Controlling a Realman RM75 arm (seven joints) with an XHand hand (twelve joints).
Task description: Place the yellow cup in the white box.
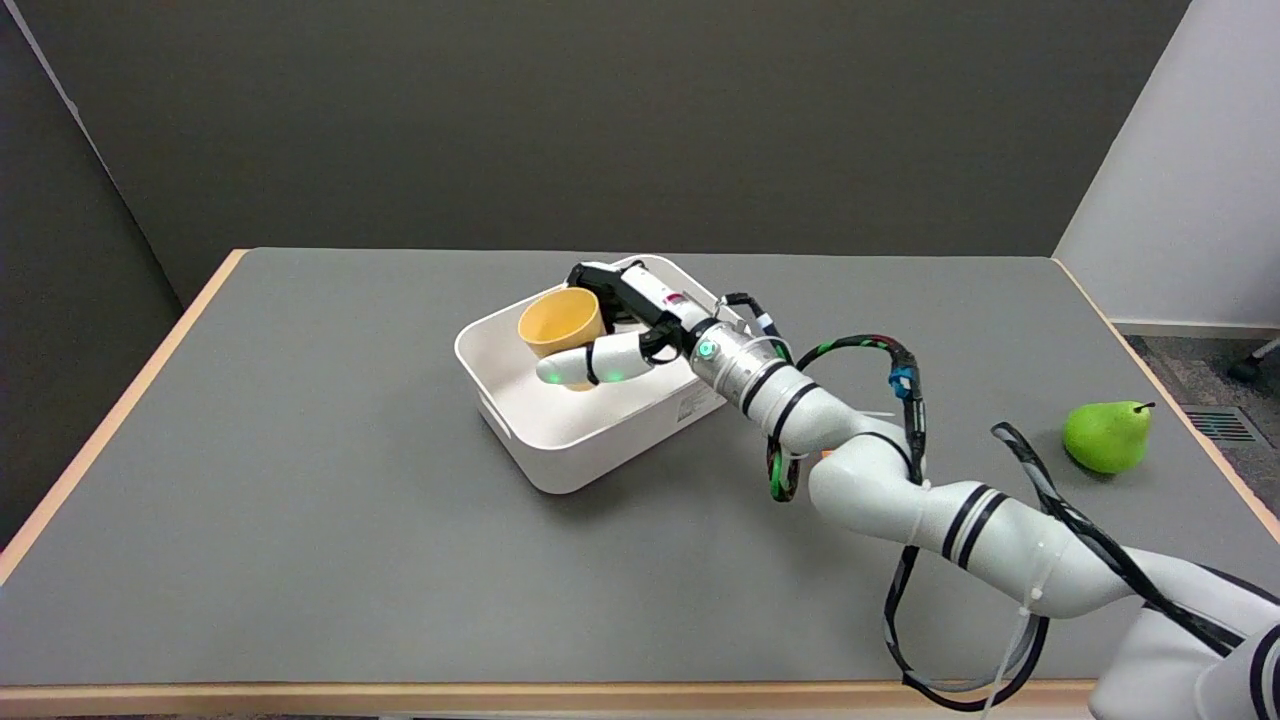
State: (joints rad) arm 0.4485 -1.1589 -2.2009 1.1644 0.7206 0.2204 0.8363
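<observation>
The yellow cup sits in the grasp of the right hand, above the inside of the white box. It is tilted, its open mouth turned up and toward the picture's left, so the pale inner wall shows. The fingers are closed on it: a white one with a green light runs in front of the cup's lower side, and a black one curves over the rim on the far side. The cup's lower end shows just below the near finger, but whether it touches the box floor cannot be told.

The box lies skewed on the grey table, 1 rounded corner pointing toward the near side. The cup is over the box's middle, apart from the left wall and the near wall, with bare white floor showing to its left. The wrist crosses the box's right wall, and the right arm stretches back to the picture's lower right with black cables looping beside it.

Wide bare table surface lies left of the box and in front of it, out to the wooden edge strip. Behind the box a band of table runs to the far edge against the dark wall. A green pear rests well apart on the right, near the table's right edge.
</observation>
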